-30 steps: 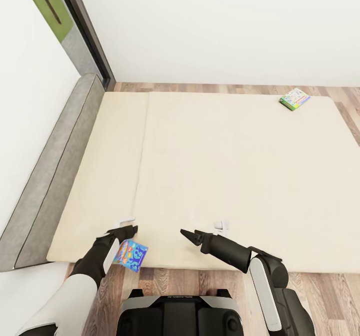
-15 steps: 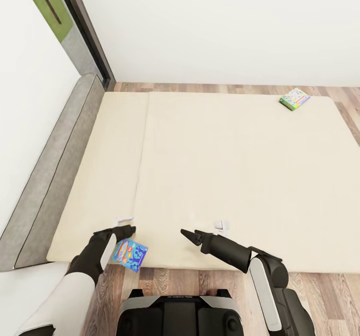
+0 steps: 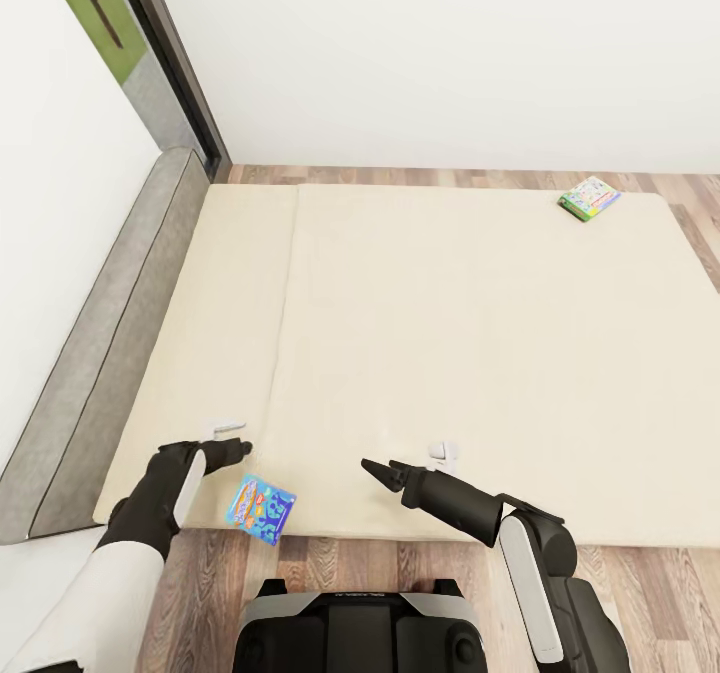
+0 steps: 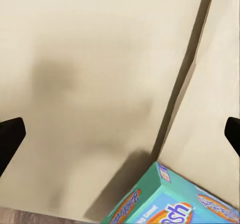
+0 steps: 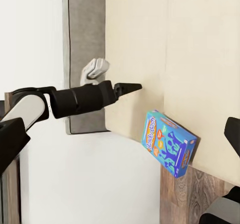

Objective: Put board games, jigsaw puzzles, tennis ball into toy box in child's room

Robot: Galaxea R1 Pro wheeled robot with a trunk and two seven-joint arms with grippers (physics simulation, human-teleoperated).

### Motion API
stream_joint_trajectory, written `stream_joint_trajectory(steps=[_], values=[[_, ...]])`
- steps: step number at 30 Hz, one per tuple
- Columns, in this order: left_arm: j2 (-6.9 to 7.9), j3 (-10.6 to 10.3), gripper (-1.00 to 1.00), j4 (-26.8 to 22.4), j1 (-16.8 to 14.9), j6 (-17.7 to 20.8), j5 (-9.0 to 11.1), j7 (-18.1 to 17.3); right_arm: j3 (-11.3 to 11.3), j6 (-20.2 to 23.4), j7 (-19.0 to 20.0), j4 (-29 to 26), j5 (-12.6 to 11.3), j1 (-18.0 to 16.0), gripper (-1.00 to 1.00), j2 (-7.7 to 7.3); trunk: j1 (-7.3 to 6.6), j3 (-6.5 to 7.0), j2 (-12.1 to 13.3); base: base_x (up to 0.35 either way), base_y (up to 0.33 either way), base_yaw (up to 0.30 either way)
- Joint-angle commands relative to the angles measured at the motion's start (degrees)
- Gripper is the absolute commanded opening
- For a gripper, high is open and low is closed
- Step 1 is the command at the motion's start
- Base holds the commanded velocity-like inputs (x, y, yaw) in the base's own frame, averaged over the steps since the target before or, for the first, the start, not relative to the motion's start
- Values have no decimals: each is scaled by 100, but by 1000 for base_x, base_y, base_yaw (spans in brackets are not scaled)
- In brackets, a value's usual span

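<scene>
The bed [image 3: 450, 353] has wide bare mattress ahead, headboard [image 3: 110, 323] at left. Left gripper [image 3: 232, 439] spread wide, empty, just beside the blue game [image 3: 261, 509] overhanging the near edge. Right gripper [image 3: 374, 470]: open, empty. Green game [image 3: 589, 197] lies at the far corner.

Two board games [image 3: 261, 509] [image 3: 589, 197] — seemingly; one bed [image 3: 420, 333].
</scene>
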Motion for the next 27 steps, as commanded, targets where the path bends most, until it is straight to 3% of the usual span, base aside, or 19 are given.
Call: stream_joint_trajectory(steps=[1,8,17,27], values=[[6,11,100,-36,1,68,-4,-87,-13,32,24,-2,3,-3,100,6,2,-5,-6,0,0,0],[43,7,100,-146,13,296,-57,-405,-18,34,24,0,4,-3,100,6,2,-5,-6,0,0,0],[197,-78,100,-175,33,469,-72,-474,-20,32,24,6,6,-3,100,7,2,-5,-6,0,0,0],[392,-310,100,-180,53,631,-155,-490,-28,35,24,7,-1,-3,100,6,2,-5,-6,0,0,0]])
